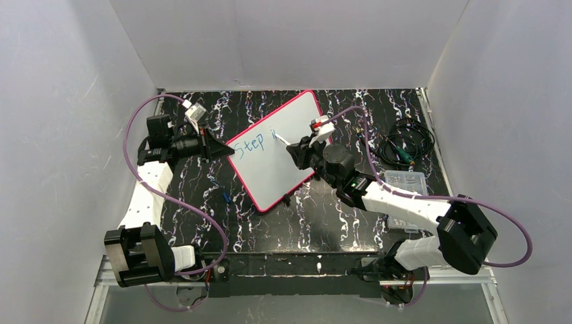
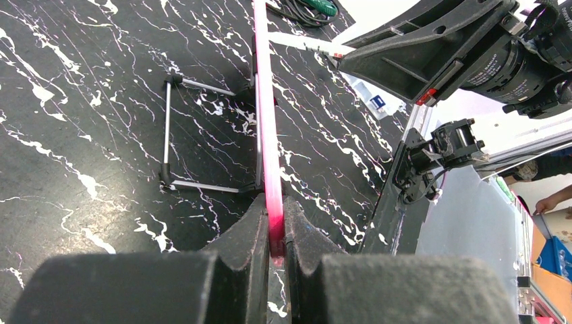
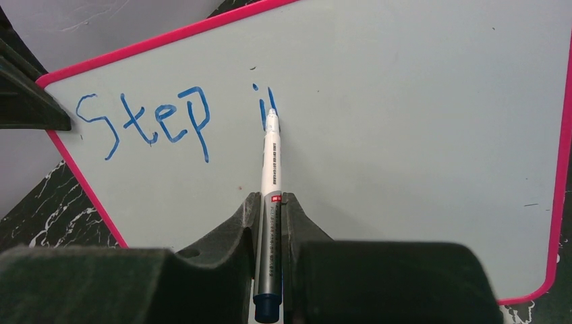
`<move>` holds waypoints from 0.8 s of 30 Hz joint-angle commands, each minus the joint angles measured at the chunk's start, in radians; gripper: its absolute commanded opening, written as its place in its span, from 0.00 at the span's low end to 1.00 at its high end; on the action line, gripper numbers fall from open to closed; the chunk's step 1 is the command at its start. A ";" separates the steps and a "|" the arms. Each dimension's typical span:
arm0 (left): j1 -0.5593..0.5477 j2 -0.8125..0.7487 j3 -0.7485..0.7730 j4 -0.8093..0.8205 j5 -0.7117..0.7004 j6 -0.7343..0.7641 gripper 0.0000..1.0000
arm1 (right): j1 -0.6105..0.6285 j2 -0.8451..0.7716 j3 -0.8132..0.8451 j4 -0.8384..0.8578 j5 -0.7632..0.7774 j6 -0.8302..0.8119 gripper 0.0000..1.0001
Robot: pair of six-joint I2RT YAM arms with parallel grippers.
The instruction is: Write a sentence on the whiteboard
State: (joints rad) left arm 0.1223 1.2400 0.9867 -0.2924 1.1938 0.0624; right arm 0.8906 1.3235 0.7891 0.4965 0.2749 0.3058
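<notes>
left gripper [image 2: 275, 210] clamped tight on the whiteboard [image 3: 418, 135] frame edge, board running straight ahead from the jaws; right gripper [image 3: 271, 202] closed on the marker [image 3: 271, 158], pen poking forward between the jaws, tip on the board; sentence [image 3: 145, 121] reads "Step i", mostly left of the tip

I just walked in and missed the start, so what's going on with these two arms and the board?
The left claw is shut on the pink edge of the whiteboard, gripping it. The right claw is shut on a white marker pen, with its tip against the board. Of the sentence, only "Step" and the start of a next word, an "i", are written in blue, so the writing is partway done.
</notes>
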 commanded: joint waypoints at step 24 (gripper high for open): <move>-0.023 -0.007 0.012 -0.053 0.069 0.040 0.00 | 0.002 0.012 -0.006 0.040 0.066 -0.007 0.01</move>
State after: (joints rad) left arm 0.1223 1.2400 0.9867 -0.2932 1.1938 0.0605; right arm 0.8913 1.3373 0.7891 0.5465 0.3378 0.2924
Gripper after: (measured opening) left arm 0.054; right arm 0.208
